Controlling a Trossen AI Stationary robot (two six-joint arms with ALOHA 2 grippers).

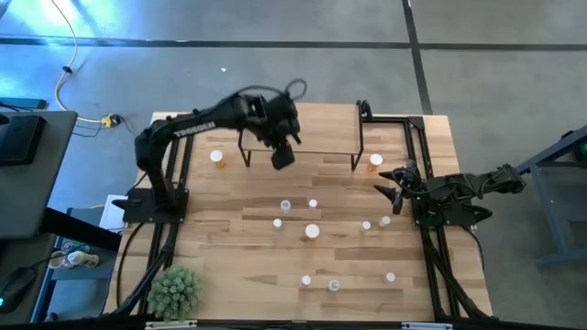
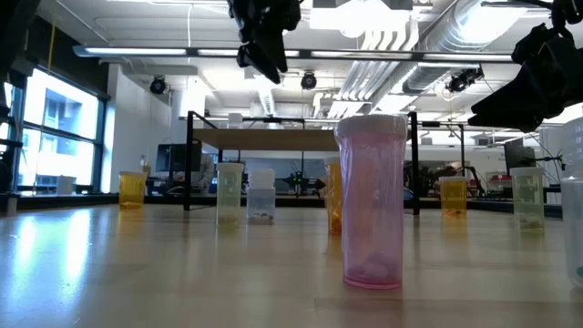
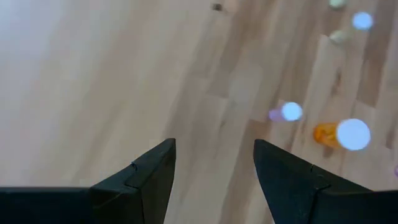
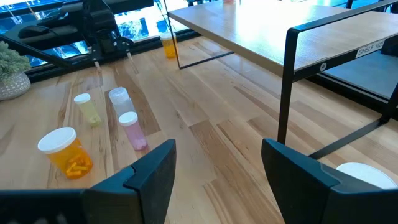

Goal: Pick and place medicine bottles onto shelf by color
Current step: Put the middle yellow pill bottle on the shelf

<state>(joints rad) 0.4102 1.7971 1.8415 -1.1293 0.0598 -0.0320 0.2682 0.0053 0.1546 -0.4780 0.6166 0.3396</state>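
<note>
**Above the shelf's front edge: left claw spread and empty, bottles still scattered on the table**

At the upper middle of the overhead frame, the left gripper [image 1: 283, 154] hangs over the table just in front of the shelf [image 1: 316, 128]. Its own camera shows the two dark fingers [image 3: 149, 171] spread apart with only bare wood between them; nothing is pinched.

At the right of the frame, the right gripper [image 1: 389, 191] sits low near the shelf's right legs, fingers [image 4: 152, 168] likewise spread and empty.

The shelf stands at the top centre of the table [image 1: 229, 229], a light board on thin black legs. The overhead picture shows no bottle on its top.

Apart from one on the shelf, the medicine bottles [image 1: 312, 231] stand loose on the tabletop. One orange bottle [image 1: 217, 158] stands left of the shelf, another [image 1: 375, 161] by its right legs. The rest are spread across the middle and lower part of the frame. In the table-level view a pink bottle [image 2: 372, 202] stands upright nearest the camera.

A green plant ball [image 1: 174, 289] sits at the lower left corner of the table.
</note>
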